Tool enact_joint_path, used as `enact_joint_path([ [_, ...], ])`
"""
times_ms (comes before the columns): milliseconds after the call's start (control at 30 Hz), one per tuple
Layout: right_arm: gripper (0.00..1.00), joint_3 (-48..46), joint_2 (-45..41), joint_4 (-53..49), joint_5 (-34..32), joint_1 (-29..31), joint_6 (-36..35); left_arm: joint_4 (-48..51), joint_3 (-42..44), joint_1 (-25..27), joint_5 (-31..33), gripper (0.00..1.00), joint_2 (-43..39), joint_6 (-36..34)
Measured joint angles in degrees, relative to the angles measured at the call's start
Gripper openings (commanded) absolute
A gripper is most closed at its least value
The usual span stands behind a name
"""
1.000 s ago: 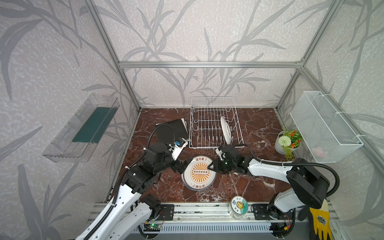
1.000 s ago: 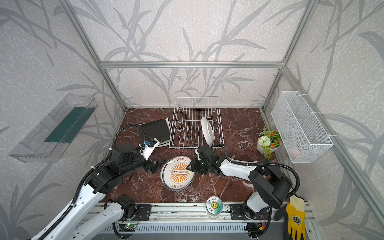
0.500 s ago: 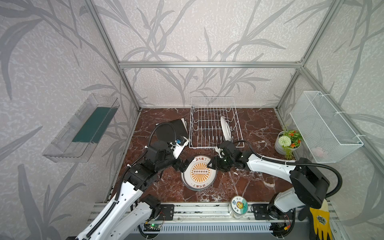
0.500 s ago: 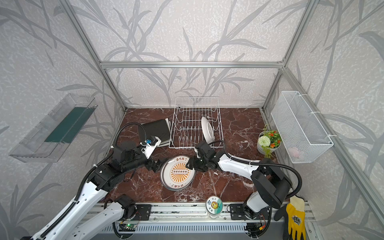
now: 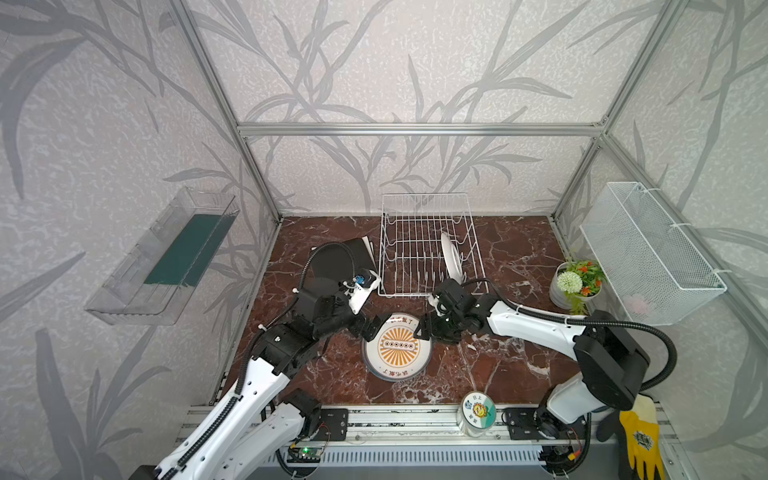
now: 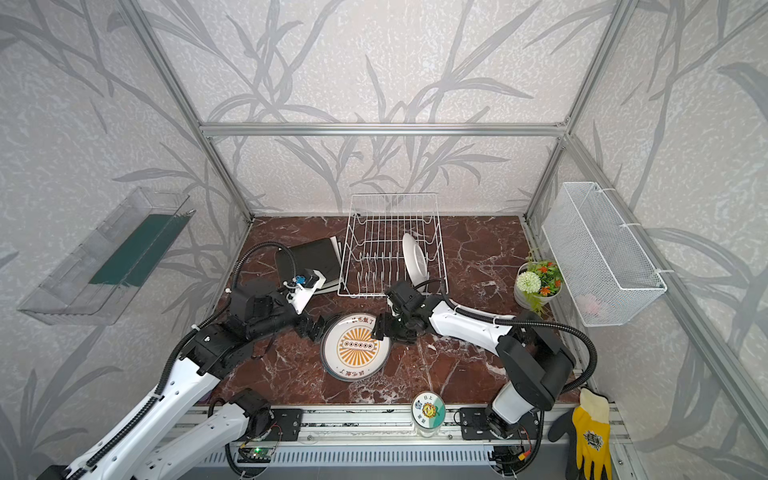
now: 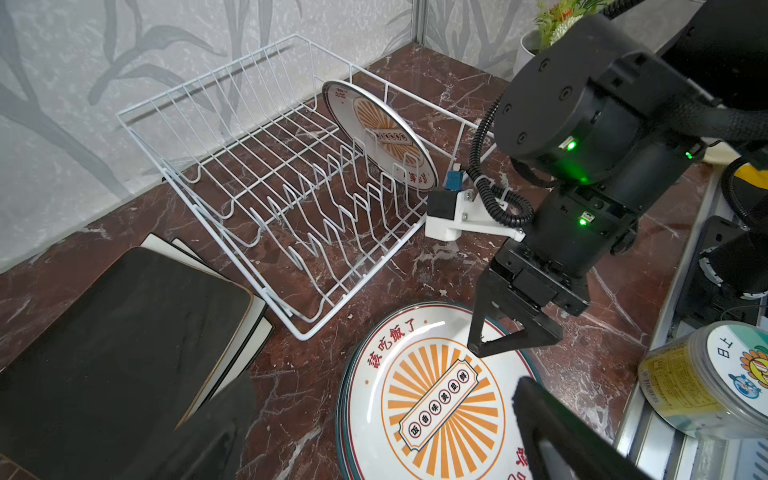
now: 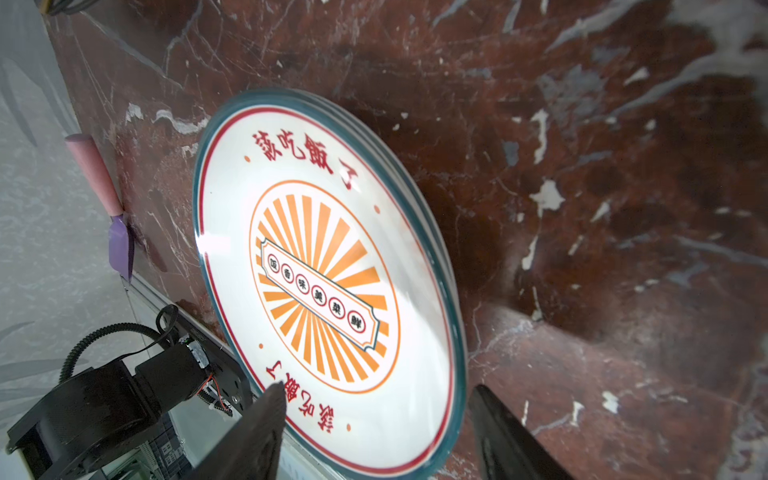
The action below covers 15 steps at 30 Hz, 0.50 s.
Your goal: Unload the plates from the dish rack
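Right gripper (image 5: pixel 424 328): is hovering low at the right edge of the stack of round plates (image 5: pixel 397 349), jaws standing well apart and gripping nothing.
Right fingers: in the right wrist view one finger (image 8: pixel 266 419) is reaching over the top plate's face, while the other is hanging beyond the rim above the table (image 5: pixel 519 257).
Contact: that inner finger may be brushing the plate face. The angle is too shallow to be sure.
Left gripper (image 5: pixel 376 326): is hanging fully spread at the stack's left edge, holding nothing.
Stack of round plates: is lying flat and face-up on the marble in front of the dish rack (image 5: pixel 424 194), between the two grippers. Several rims are showing one under another in the right wrist view.
Last round plate (image 5: pixel 450 257): is standing on edge in a slot toward the rack's right side, leaning slightly, its sunburst face showing in the left wrist view.
Dish rack: is sitting at the back of the table, close to the rear wall.
Square plates (image 5: pixel 345 257): are lying stacked just left of the rack, the black one resting on top of the cream ones, partly hidden in both top views by the left arm's cable.
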State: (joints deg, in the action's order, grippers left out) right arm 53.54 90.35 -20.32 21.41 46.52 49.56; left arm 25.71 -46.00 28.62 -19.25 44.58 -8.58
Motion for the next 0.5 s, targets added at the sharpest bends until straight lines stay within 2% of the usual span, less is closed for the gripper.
enact_joint_path([
  [267, 0.81, 2.08, -1.07, -3.67, -1.73, 0.00, -3.74, -4.57, -0.02, -0.04, -0.42, 0.99, 1.90, 2.51],
  [500, 0.88, 2.58, -10.56, -7.34, -8.35, -0.02, -11.06, -8.66, -2.71, -0.09, 0.11, 0.99, 5.60, 6.62],
])
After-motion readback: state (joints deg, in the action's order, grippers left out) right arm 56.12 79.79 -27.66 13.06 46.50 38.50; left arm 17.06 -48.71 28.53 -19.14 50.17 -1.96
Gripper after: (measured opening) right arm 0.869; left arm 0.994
